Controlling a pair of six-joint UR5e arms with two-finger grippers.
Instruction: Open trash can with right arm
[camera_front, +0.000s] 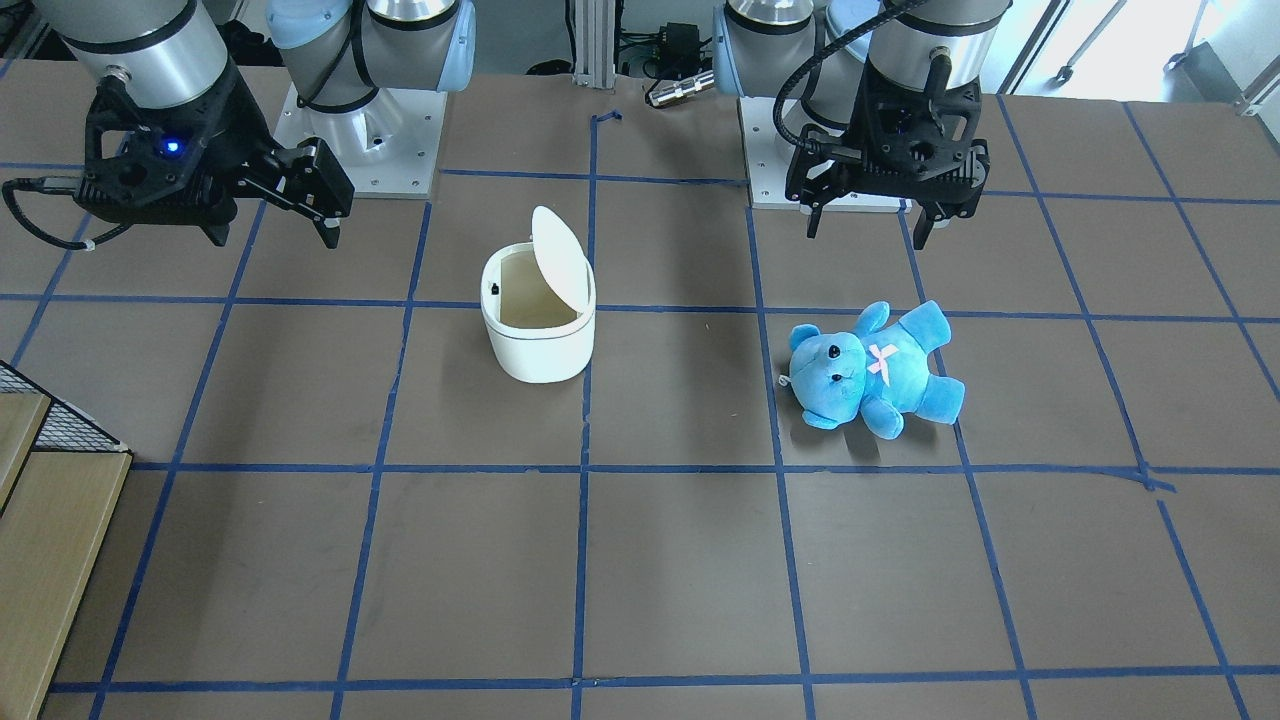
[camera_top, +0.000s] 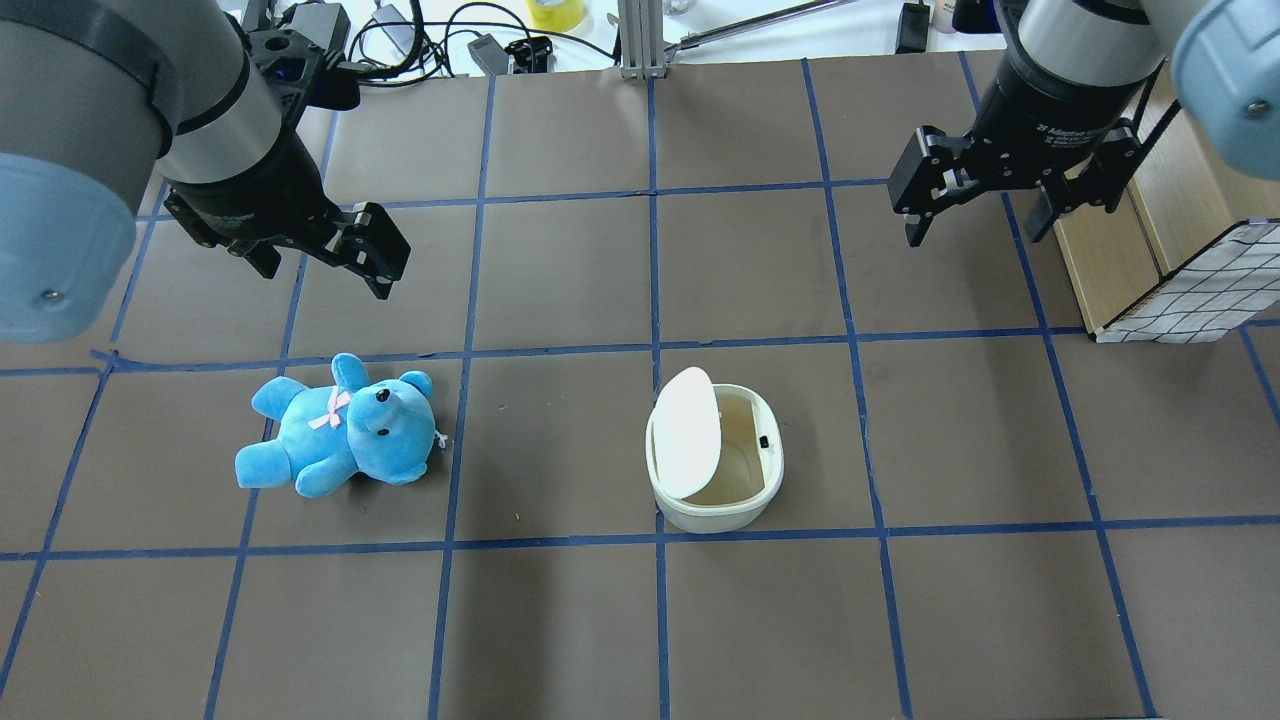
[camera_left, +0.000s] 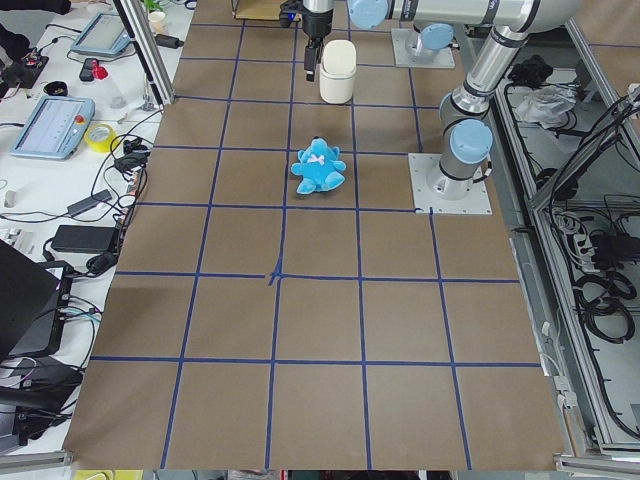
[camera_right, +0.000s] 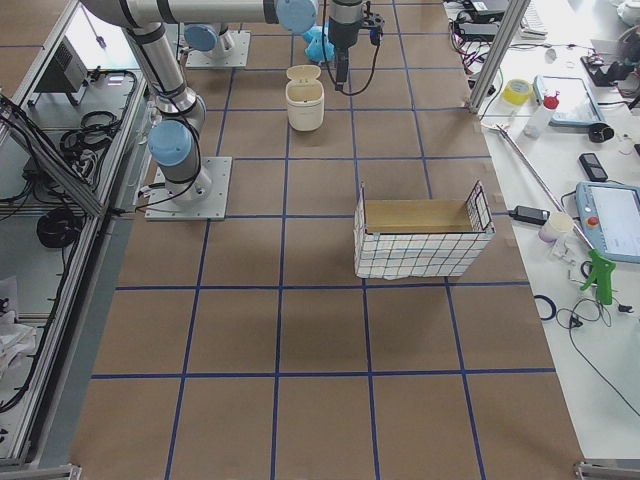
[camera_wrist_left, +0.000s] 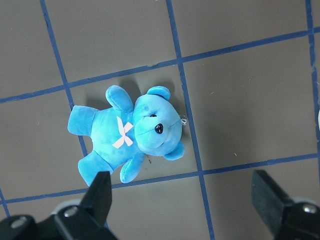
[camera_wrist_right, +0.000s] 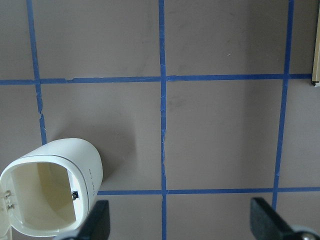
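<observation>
Found the trash can (camera_top: 715, 512) at lower centre of the overhead frame, lid (camera_top: 686, 430) tipped upright. Judged the opening step done. Saw the right gripper (camera_top: 978, 215) at upper right, jaws spread, empty, well apart from the can. Called next, probably, for nothing beyond staying clear. Showed the raised lid plainly from overhead; lost nearly all of it in the right wrist view, beige inside at lower left.

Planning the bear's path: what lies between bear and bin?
Only bare table, crossed by one blue tape line, separates bear and bin; the overhead view shows it.
</observation>
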